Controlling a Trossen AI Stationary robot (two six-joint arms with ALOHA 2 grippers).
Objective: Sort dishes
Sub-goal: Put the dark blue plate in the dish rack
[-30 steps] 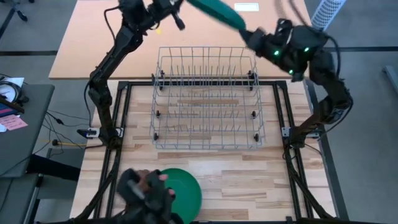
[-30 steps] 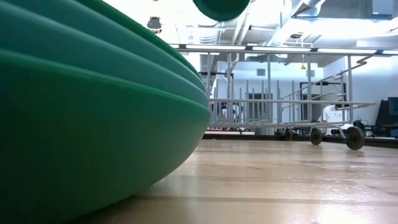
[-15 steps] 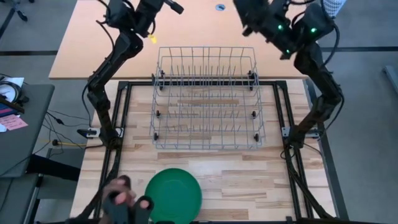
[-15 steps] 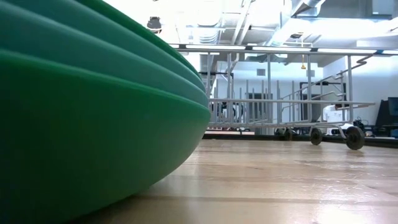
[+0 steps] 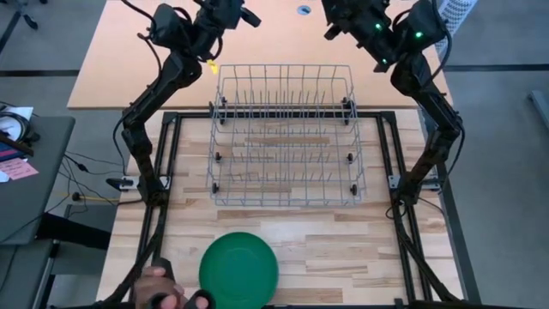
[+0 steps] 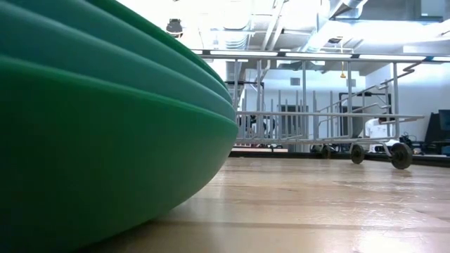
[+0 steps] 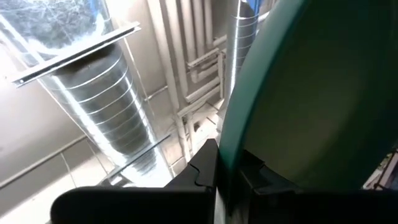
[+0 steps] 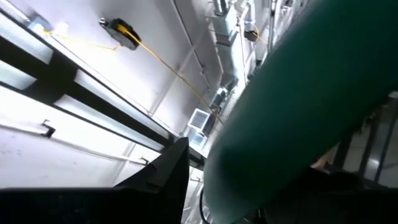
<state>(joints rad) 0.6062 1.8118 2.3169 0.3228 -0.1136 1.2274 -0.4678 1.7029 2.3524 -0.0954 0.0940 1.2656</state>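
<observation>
a person's hand sits at the near left corner of the worktop, just beside a dark green plate lying flat by the near edge. in the low view that green plate fills the left side, base down on the wood.

up at the far left, the left arm is raised past the far edge, and its left pincer is clamped on the rim of a teal plate, fingers together on the edge, with the plate tilted up toward the ceiling ducts in the left wrist view. from above, that pincer is out of the picture's top.

centre of the worktop, the wire rack stands toward the far edge, no plate in its slots that i can see; the low view shows it well behind the green plate.

far right, the right arm is up high too. the right pincer is part open at the rim of the same teal plate, not gripping it, held above and beyond the rack's far right corner.
</observation>
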